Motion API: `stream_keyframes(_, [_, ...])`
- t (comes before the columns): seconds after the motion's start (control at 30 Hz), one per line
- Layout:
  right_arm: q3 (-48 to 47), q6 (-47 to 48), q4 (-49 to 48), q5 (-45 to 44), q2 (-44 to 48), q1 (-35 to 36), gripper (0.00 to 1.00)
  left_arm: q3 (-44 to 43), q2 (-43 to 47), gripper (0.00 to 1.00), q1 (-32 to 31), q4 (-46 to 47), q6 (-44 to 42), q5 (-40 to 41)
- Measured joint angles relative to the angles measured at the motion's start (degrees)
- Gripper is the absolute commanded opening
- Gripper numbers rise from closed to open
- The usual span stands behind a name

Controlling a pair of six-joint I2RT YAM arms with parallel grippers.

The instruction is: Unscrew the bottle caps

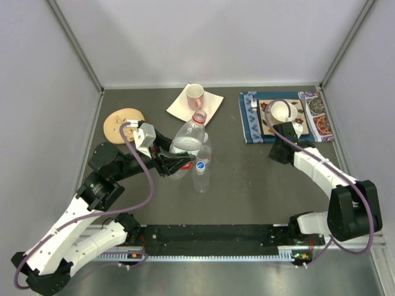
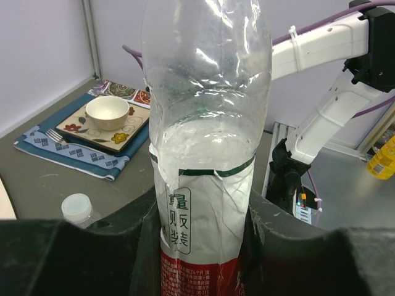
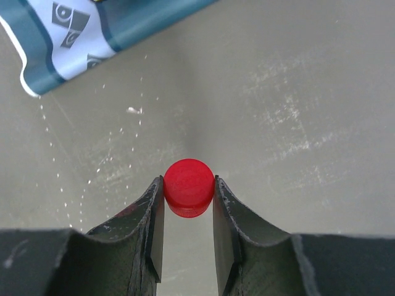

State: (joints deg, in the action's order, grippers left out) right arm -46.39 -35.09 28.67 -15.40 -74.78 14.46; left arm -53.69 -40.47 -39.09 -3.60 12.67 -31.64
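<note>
My left gripper (image 1: pixel 177 163) is shut on a clear bottle (image 1: pixel 187 139) with a white and red label (image 2: pixel 200 228) and holds it tilted, neck up. The neck (image 1: pixel 199 117) bears a red ring and shows no cap. A second clear bottle (image 1: pixel 202 165) stands right beside it, and its white cap (image 2: pixel 77 206) shows in the left wrist view. My right gripper (image 1: pixel 279 152) points down at the table just in front of the blue placemat. It (image 3: pixel 189 186) is shut on a red cap (image 3: pixel 189 182), pinched between the fingertips above the grey table.
A pink-lined mug (image 1: pixel 195 94) sits on a white plate (image 1: pixel 213 103) at the back. A round wooden disc (image 1: pixel 122 123) lies at the back left. A blue placemat (image 1: pixel 250 120) at the back right carries a patterned plate and a white bowl (image 1: pixel 281 111).
</note>
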Motion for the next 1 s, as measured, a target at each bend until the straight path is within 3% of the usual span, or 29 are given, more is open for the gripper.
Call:
stream_keyframes(0.5, [0.0,0.6,-3.2,-1.4,-8.1,-5.0,0.00,1.1,0.8,0.37,0.0,0.3,0.5,1.1])
stream_keyframes(0.6, [0.8,0.6,-4.1,-1.0,-8.1,-5.0,0.09,1.5,0.7,0.37,0.0,0.4,0.7,1.1])
stream_keyframes(0.8, [1.4,1.5,-4.7,-0.1,-9.6,-5.0,0.17,2.4,0.6,0.37,0.0,0.6,1.0,1.1])
stream_keyframes(1.0, [1.4,2.1,-6.2,1.2,-10.2,-5.0,0.42,2.5,0.6,0.37,0.0,0.8,1.0,1.1])
